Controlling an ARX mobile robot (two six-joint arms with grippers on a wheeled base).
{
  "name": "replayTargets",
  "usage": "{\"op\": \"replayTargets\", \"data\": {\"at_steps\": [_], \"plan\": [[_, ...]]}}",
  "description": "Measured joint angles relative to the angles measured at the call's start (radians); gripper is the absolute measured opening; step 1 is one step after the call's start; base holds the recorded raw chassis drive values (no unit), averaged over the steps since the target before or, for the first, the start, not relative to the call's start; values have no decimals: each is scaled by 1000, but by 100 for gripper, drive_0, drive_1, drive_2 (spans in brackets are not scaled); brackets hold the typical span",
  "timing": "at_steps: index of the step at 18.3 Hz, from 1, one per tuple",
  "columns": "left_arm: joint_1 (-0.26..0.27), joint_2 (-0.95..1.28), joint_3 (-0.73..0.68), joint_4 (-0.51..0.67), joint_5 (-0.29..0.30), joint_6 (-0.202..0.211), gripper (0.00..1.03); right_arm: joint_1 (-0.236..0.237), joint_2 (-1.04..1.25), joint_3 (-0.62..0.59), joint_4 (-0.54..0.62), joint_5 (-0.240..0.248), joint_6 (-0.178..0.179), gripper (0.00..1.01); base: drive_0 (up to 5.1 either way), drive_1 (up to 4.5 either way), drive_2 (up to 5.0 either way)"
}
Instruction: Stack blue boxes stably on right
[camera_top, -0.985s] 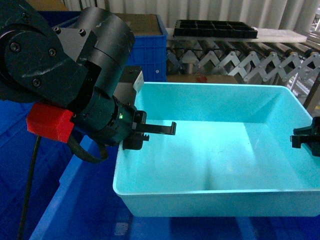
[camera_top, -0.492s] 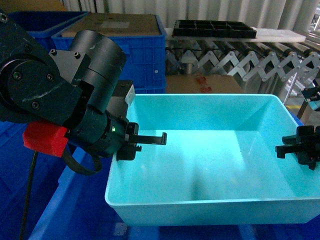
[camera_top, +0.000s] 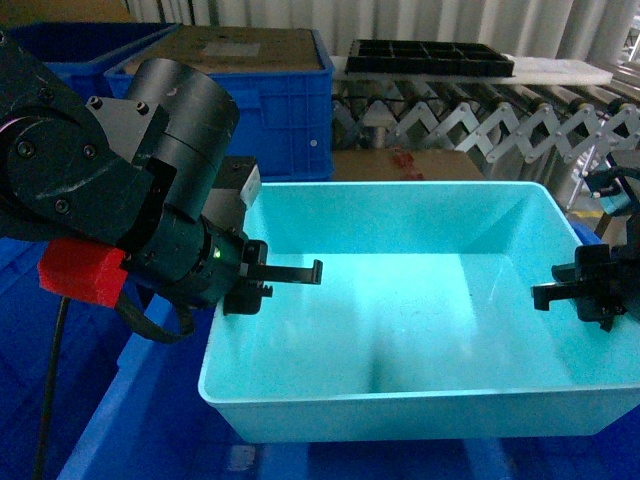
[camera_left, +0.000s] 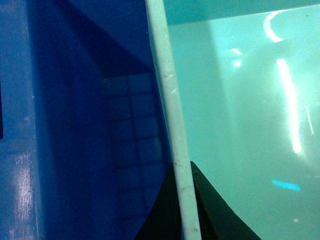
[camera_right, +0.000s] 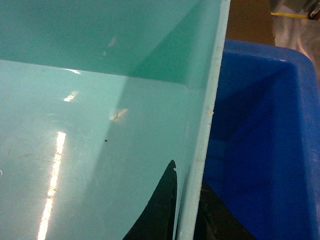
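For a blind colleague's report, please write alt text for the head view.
Two black grippers, left and right, clamp opposite side walls of a light turquoise tub above a dark-blue crate. Behind stand more blue crates and a roller conveyor.

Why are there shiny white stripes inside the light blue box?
That is glare from lights: in the left wrist view streaks shine on the turquoise tub, in the right wrist view another on its floor; the head view shows a soft shadow band instead.
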Motion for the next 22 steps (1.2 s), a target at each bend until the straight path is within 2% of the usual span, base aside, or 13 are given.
{"op": "replayTargets", "data": {"at_steps": [7, 8, 10, 11, 13, 15, 16, 20, 22], "plan": [[0, 1, 0, 0, 0, 0, 2, 0, 0, 0, 0, 0, -1, 7, 0, 0, 0], [1, 1, 0, 0, 3, 16, 8, 0, 0, 0, 0, 16, -31, 17, 0, 0, 0], [1, 1, 8, 7, 11, 50, 28, -2, 5, 0, -3, 43, -94, 37, 0, 0, 0], [1, 1, 10, 8, 11, 56, 36, -3, 5, 0, -3, 43, -104, 44, 0, 0, 0], [0, 1, 10, 8, 12, 63, 68, -6, 6, 0, -3, 46, -123, 76, 0, 0, 0], [0, 1, 10, 8, 12, 64, 88, -6, 5, 0, -3, 46, -125, 98, 0, 0, 0], [0, 1, 10, 8, 12, 69, 100, -6, 5, 1, -6, 46, -124, 98, 0, 0, 0], [23, -55, 12, 21, 17, 79, 98, -21, -33, 29, -4, 8, -124, 98, 0, 0, 0], [49, -143, 41, 0, 26, 76, 98, -48, -131, 39, -32, -21, -89, 98, 0, 0, 0]]}}
